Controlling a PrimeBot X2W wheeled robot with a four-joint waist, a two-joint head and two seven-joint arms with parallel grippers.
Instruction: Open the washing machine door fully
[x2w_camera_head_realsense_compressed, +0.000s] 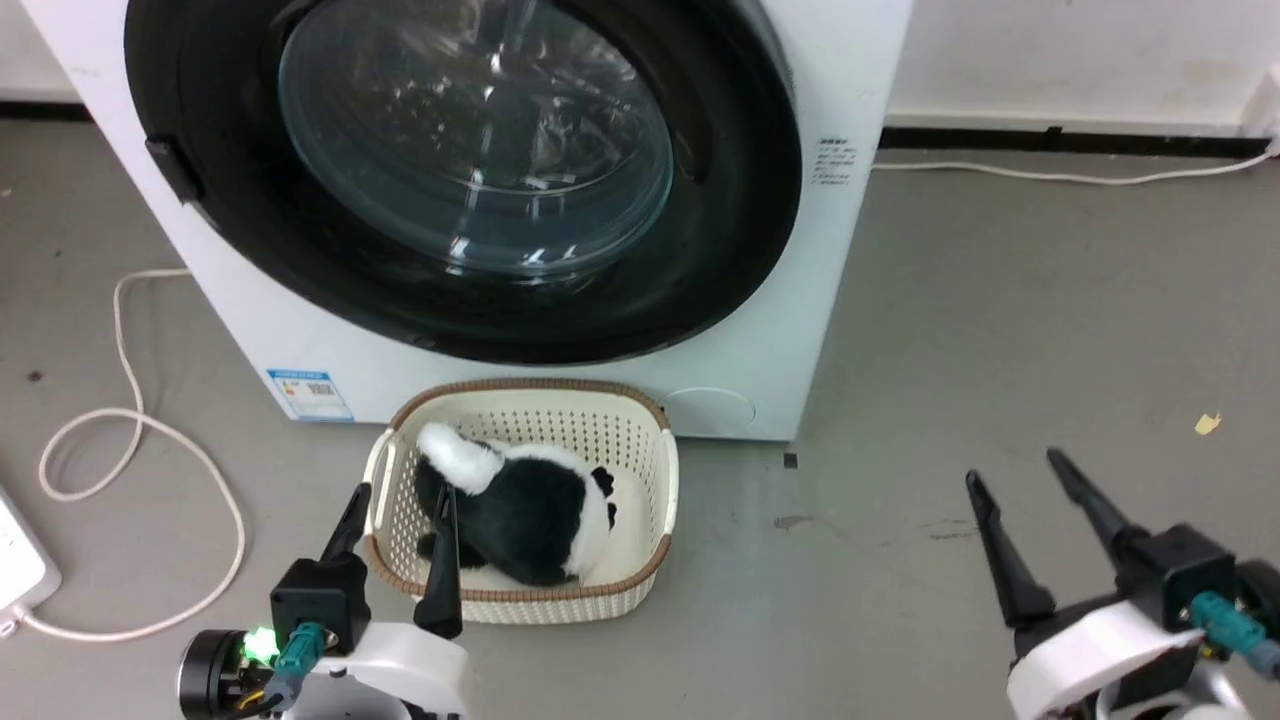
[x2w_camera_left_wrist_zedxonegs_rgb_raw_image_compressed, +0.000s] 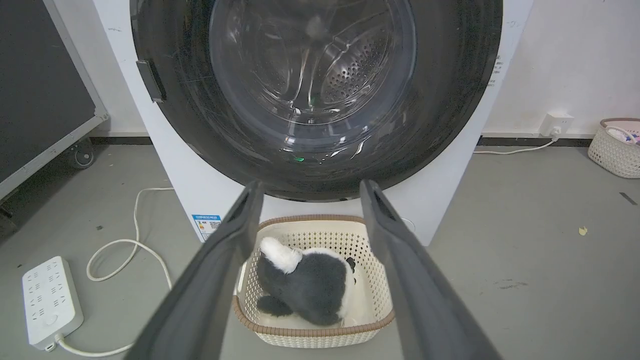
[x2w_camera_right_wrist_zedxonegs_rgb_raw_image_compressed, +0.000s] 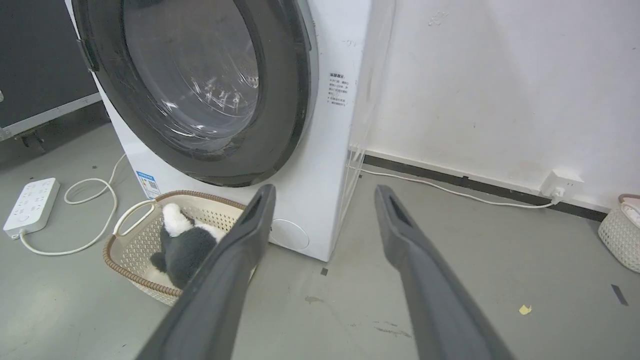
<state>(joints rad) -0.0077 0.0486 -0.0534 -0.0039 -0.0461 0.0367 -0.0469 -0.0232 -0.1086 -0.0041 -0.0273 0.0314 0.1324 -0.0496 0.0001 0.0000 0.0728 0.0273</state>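
power strip (x2w_camera_left_wrist_zedxonegs_rgb_raw_image_compressed: 50, 300) left of washing machine (x2w_camera_head_realsense_compressed: 760, 380) | left gripper (x2w_camera_head_realsense_compressed: 403, 490) before machine's front, fingers spread, empty | basket (x2w_camera_head_realsense_compressed: 530, 385) with black-and-white plush toy (x2w_camera_head_realsense_compressed: 520, 510) at machine's foot | washing machine door (x2w_camera_head_realsense_compressed: 470, 150) flat against machine's front | right gripper (x2w_camera_head_realsense_compressed: 1012, 467) off machine's right corner, fingers spread, empty

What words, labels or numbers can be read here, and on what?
The blue and white sticker, low on the washing machine front: too blurred to read.
The small black print on the machine front beside the door: too small to read.
No text can be quoted.
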